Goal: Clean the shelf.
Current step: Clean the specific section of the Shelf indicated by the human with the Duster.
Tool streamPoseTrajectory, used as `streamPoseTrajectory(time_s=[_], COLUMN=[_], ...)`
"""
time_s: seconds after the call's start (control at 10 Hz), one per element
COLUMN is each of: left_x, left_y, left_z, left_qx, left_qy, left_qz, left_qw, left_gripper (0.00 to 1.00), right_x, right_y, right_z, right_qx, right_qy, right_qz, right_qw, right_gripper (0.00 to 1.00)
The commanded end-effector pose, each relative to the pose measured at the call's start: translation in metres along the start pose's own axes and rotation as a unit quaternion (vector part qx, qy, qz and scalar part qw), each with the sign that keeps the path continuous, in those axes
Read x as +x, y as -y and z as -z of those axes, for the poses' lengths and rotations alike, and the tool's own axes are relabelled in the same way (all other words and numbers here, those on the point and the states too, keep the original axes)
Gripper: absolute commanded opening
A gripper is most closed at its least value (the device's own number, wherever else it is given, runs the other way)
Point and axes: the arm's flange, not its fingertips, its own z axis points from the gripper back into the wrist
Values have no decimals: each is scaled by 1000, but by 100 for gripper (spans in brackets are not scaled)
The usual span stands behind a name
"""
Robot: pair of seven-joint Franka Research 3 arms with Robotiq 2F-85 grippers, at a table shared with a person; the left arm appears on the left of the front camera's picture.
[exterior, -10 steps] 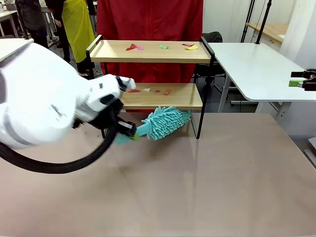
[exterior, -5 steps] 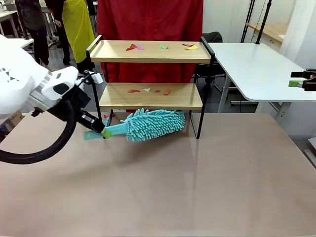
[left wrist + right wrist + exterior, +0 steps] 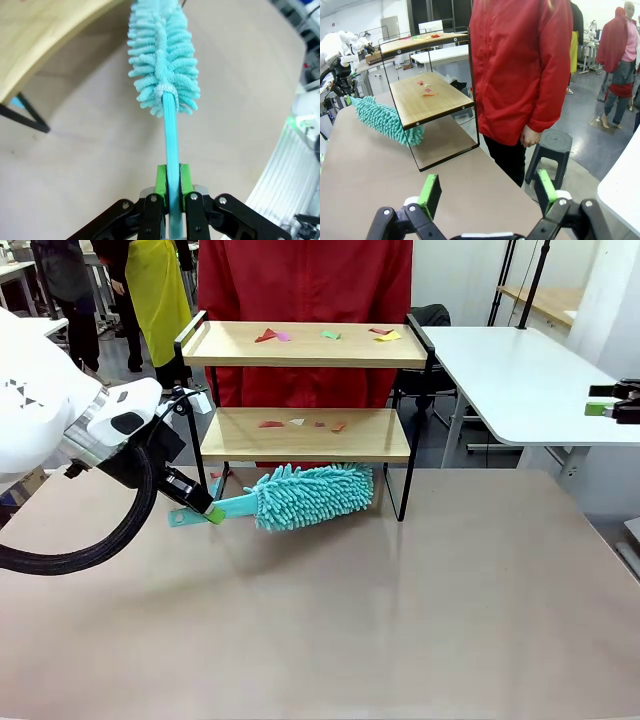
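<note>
Front view, L to R: the left tool (image 3: 212, 512) hangs low over the left of the tabletop (image 3: 400, 620), clamped narrow on the thin teal handle of the duster (image 3: 310, 495). In the left wrist view the green pads (image 3: 160, 180) pinch that handle about midway along, with the fluffy head well out ahead. The head sits below the front edge of the lower board, between the left and right legs, not on a board. I can't tell if it brushes the tabletop.

The shelf (image 3: 300, 358) stands mid-tabletop at the far side, just in front of a person (image 3: 300, 280) in a red coat. Paper scraps (image 3: 330, 335) lie on the upper board and more on the lower one, so neither tier looks cleaned yet.

Right wrist view: the right tool (image 3: 488, 191) is spread wide and holds nothing, well apart from the shelf.

Risks, as I judge them:
- Raising the duster straight up could catch the head under the lower board — a light rack like this may lift or slide toward the person.
- The grip is far from the head, so pressing down while sweeping may twist the handle in the pads.
- The raised side rails (image 3: 190, 328) block a sideways sweep, so scraps prob. go off the front or back edge and scatter.
</note>
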Motion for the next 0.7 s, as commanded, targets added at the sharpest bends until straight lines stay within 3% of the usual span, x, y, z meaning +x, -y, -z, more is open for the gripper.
streamPoseTrajectory(time_s=[0.0,0.3,0.6], left_x=[4,2,12], left_y=[-7,-12,-13], left_z=[-12,-35,-104], left_qx=[-36,-66,-21], left_qy=[2,-33,-109], left_qz=[66,163,226], left_qw=[997,984,968], left_gripper=[13,13,13], right_x=[2,2,2], right_y=[0,0,0], right_z=[0,0,0], right_qx=[0,0,0], right_qy=[0,0,0], right_qz=[-2,-2,-2], right_qw=[1000,1000,1000], right_gripper=[100,100,100])
